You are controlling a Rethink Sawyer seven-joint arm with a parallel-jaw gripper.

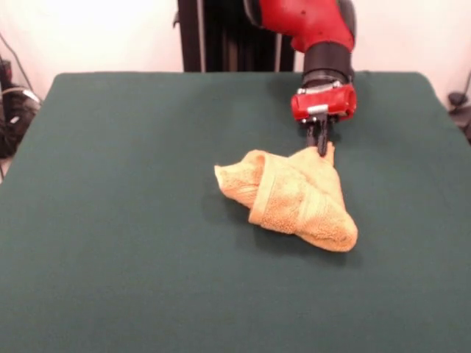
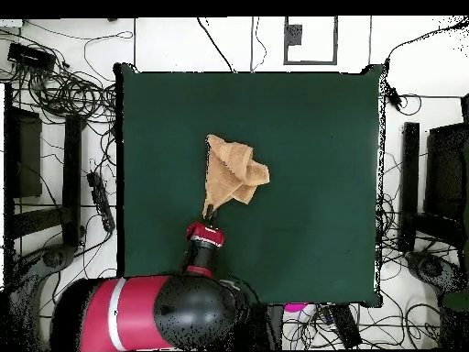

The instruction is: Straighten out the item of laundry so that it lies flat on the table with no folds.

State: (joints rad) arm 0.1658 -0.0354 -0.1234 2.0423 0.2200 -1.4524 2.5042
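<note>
The orange-yellow towel [image 1: 294,195] lies bunched and folded on the dark green table [image 1: 118,220], a little right of centre in the front view. Its woven band runs diagonally across the folds. My gripper [image 1: 321,147] comes down from the red arm and is shut on the towel's far corner, which is pulled up a little towards it. In the overhead view the towel [image 2: 234,171] lies near the table's middle, and the gripper [image 2: 208,214] holds its corner on the side nearest the robot's base.
The table [image 2: 311,229] is bare green felt all around the towel. Cables and dark equipment [image 2: 64,92] lie off the table's edges on both sides. The black pedestal [image 1: 221,37] stands behind the far edge.
</note>
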